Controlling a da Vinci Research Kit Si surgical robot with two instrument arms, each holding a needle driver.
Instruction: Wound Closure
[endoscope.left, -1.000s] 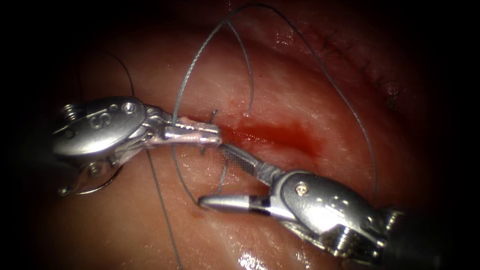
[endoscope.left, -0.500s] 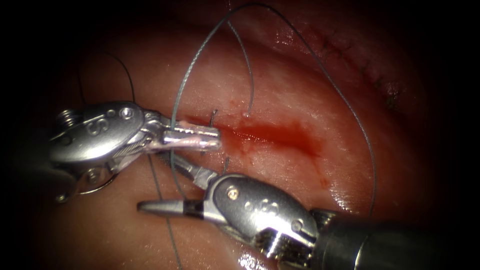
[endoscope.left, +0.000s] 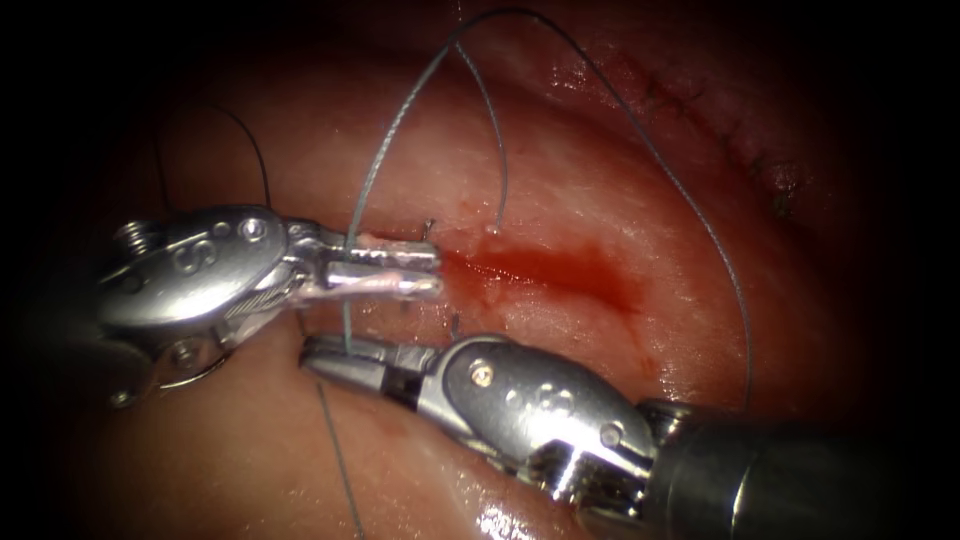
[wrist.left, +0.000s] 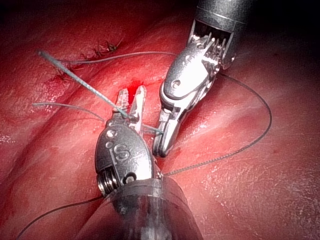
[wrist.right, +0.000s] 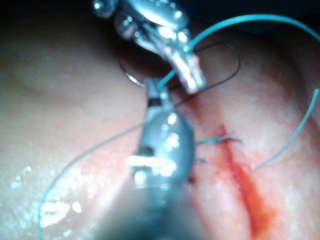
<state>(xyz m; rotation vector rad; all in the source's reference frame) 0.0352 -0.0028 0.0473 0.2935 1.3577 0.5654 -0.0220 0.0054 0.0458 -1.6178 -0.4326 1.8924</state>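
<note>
The cut (endoscope.left: 540, 270) runs through the tissue (endoscope.left: 560, 190) with red fluid pooled in it. At its left end my left tool (endoscope.left: 437, 272) has its jaws slightly parted, and the grey thread (endoscope.left: 385, 140) runs down between them near their base. Just below, my right tool (endoscope.left: 312, 358) comes in from the right. Its jaws are shut on that thread (wrist.left: 155, 131) where it leaves the left jaws (wrist.left: 132, 92). Under the left tool's wrist lies a thin curved metal piece (endoscope.left: 190, 378), apparently the needle, on the tissue and held by neither tool.
The thread loops high over the cut and down its right side (endoscope.left: 740, 300). One free end (endoscope.left: 500, 200) hangs over the cut. Short stitch ends (endoscope.left: 428, 228) stand up at the cut's left end. An older stitched line (endoscope.left: 720, 125) lies at the upper right.
My right tool has moved left from beside the cut and closed its wide-open jaws on the thread under the left tool. The left jaws, shut on the thread before, have parted.
</note>
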